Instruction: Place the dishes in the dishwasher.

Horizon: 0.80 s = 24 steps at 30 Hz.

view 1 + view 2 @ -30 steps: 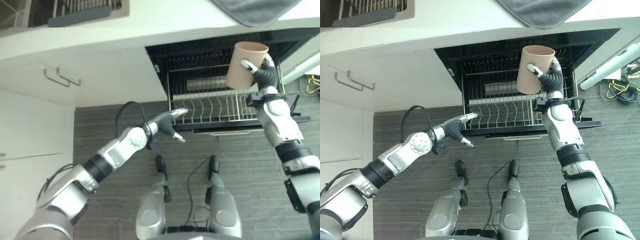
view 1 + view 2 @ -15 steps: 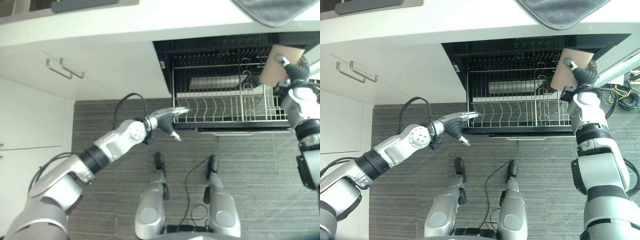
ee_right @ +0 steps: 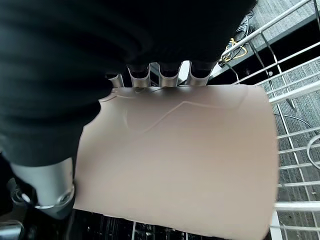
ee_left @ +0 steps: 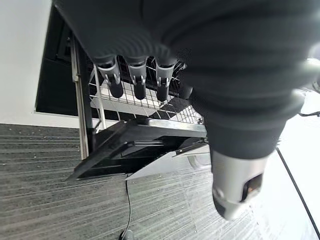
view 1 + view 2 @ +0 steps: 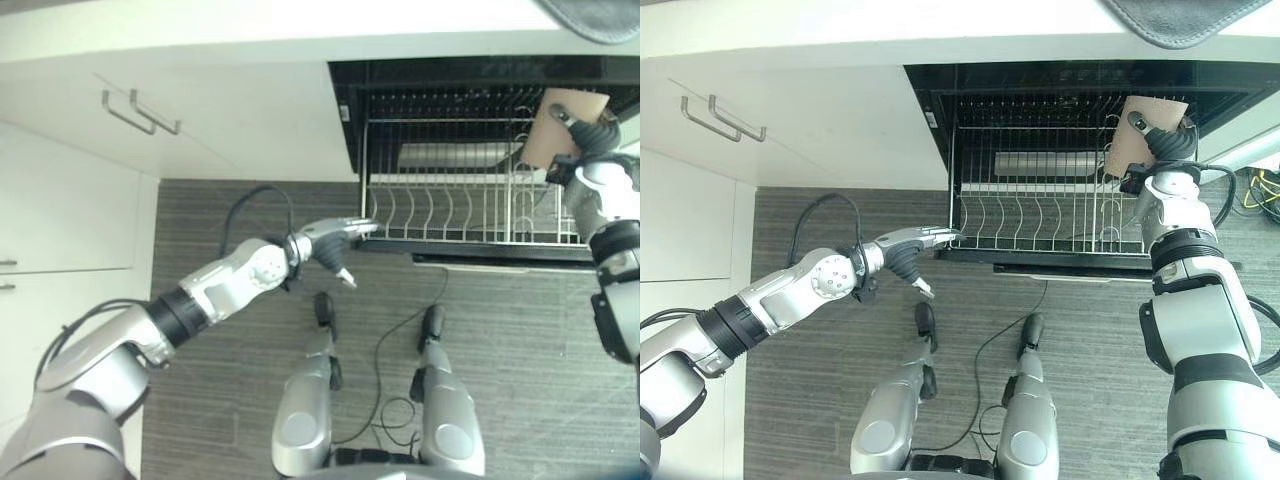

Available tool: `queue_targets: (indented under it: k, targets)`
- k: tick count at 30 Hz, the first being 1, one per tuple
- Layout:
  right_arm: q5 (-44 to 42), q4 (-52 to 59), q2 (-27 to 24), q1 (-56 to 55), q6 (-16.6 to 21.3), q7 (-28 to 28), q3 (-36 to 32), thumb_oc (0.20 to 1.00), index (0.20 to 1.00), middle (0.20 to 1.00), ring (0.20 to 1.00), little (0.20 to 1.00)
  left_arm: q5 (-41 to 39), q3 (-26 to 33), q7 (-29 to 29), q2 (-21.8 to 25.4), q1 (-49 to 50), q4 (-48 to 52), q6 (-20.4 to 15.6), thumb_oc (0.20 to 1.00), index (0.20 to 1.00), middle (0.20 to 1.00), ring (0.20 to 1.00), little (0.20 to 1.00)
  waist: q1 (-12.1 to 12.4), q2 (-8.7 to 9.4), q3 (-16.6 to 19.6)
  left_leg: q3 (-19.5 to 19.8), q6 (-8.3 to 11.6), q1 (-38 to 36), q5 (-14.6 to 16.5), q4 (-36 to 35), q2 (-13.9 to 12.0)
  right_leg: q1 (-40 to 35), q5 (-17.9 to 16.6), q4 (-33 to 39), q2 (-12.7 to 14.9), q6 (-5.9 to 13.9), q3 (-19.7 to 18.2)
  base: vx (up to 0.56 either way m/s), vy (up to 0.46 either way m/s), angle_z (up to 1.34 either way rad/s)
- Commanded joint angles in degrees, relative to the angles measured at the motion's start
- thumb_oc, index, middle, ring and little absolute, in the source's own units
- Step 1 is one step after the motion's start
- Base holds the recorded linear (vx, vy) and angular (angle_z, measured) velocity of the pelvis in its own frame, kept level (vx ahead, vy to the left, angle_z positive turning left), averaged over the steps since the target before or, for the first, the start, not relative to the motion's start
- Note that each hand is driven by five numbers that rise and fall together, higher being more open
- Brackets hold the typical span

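A tan cup (image 5: 1143, 130) hangs tilted over the right end of the pulled-out wire dishwasher rack (image 5: 1040, 228). My right hand (image 5: 1171, 147) is shut on it. In the right wrist view the fingers (image 3: 169, 72) curl over the cup (image 3: 175, 155) and the thumb (image 3: 46, 186) presses its side. My left hand (image 5: 333, 240) is open, its straight fingers (image 4: 137, 80) lying on the rack's front left corner (image 5: 368, 228), thumb (image 4: 232, 186) apart. The rack's plate tines stand bare.
The open dishwasher's dark door (image 4: 140, 140) lies below the rack. White cabinets with bar handles (image 5: 140, 108) stand to the left. A grey cloth (image 5: 1185, 15) lies on the counter above. Yellow cables (image 5: 1265, 185) lie on the floor at the right.
My right hand carried the cup from over the rack's middle to its right end and lower, tilting it. The left hand stayed on the rack's corner. The camera shifted.
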State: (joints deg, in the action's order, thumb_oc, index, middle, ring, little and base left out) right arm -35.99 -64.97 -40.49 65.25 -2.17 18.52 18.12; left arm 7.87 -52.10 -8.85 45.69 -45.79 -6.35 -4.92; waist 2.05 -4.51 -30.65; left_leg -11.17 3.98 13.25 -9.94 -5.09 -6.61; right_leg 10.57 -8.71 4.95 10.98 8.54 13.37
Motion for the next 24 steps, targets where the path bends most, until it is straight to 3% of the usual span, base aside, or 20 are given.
queue_targets:
  k: [1, 7, 14, 21, 24]
  targets:
    - [2.0, -0.5, -1.6, 7.0, 1.1, 1.5, 3.3, 0.2, 0.2, 0.2, 0.2, 0.2, 1.1, 0.4, 2.7, 1.7, -3.2, 3.9, -2.0, 1.0, 1.0, 1.0, 1.0, 1.0, 0.7, 0.88, 0.9, 0.1, 4.05, -0.5, 5.3, 4.9, -2.1, 5.3, -0.9, -3.8, 3.8, 2.98, -1.4, 0.0, 0.0, 0.0]
    - [4.8, -2.4, -1.5, 7.0, 1.1, 0.8, 3.7, 0.2, 0.2, 0.2, 0.2, 0.2, 0.6, 0.7, 4.2, 2.4, -3.5, 3.9, -1.4, 1.0, 1.0, 1.0, 1.0, 1.0, 1.0, 0.34, 0.9, 0.4, 3.92, 1.3, 5.0, 4.9, -1.8, 7.6, -1.1, -4.4, 4.2, 3.17, -1.7, -0.01, 0.0, 0.0]
    - [8.8, -3.0, -1.7, 6.6, -1.5, 2.2, 4.4, 0.2, 0.2, 0.2, 0.2, 0.2, 2.1, 0.8, 5.2, 3.8, -3.9, 3.6, -1.3, 1.0, 1.0, 1.0, 1.0, 1.0, 0.9, 0.03, 0.9, -0.8, 4.24, 2.2, 4.6, 4.9, -2.3, 8.7, -1.4, -4.7, 4.6, 3.5, -1.0, -0.02, -0.005, -0.01]
    - [16.6, -4.7, -2.0, 6.9, -5.0, 11.4, 7.6, 0.2, 0.2, 0.2, 0.2, 0.2, 1.7, 0.2, 6.6, 4.2, -4.8, 1.7, -2.5, 1.0, 1.0, 1.0, 1.0, 1.0, 1.1, -0.42, 0.9, -0.6, 4.46, 3.0, 4.5, 5.1, -2.5, 9.3, -1.4, -4.6, 4.7, 3.78, -0.8, -0.02, -0.006, 0.0]
    - [17.1, -5.7, -2.3, 7.3, -5.4, 11.5, 7.7, 0.2, 0.2, 0.2, 0.2, 0.2, 1.8, 0.1, 7.0, 4.5, -4.5, 2.4, -2.7, 1.0, 1.0, 1.0, 1.0, 1.0, 1.4, -0.85, 0.9, -0.8, 4.51, 2.8, 4.4, 4.7, -2.4, 9.2, -1.6, -4.4, 4.9, 4.0, -0.3, -0.02, -0.007, 0.0]
